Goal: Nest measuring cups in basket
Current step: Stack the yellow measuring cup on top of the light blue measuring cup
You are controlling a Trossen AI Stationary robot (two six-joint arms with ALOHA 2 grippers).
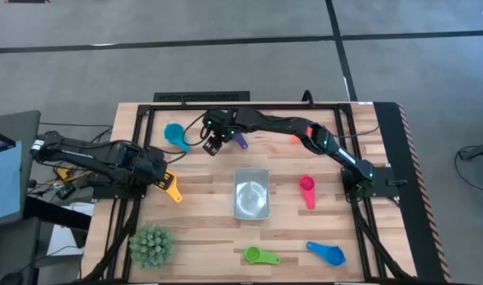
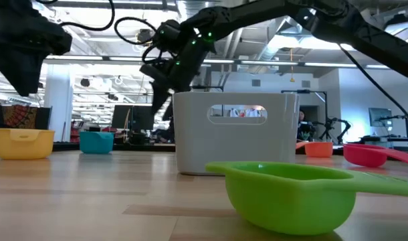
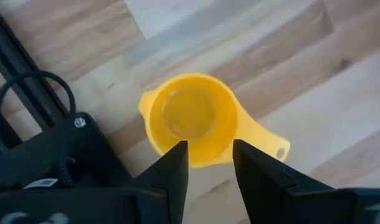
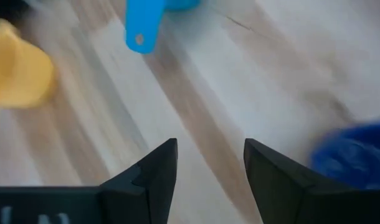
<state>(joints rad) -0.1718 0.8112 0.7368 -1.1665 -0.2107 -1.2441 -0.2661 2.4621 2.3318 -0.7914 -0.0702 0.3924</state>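
While the left gripper [image 3: 210,163] hangs parted over the yellow cup [image 3: 193,118], nothing is grasped.

Wooden table [image 1: 202,229]: grey basket [image 1: 251,195] centre; teal cup [image 1: 176,134] 10 o'clock, pink cup [image 1: 307,190] 3, green cup [image 1: 259,255] 6, plant ball [image 1: 152,244] 7.

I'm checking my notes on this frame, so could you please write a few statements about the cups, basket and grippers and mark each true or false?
1. The basket holds no cup. True.
2. The left gripper is over the pink cup. False: it hovers over the yellow cup.
3. The right gripper is open and empty. True.
4. The green cup lies inside the basket. False: it lies on the table near the front edge.
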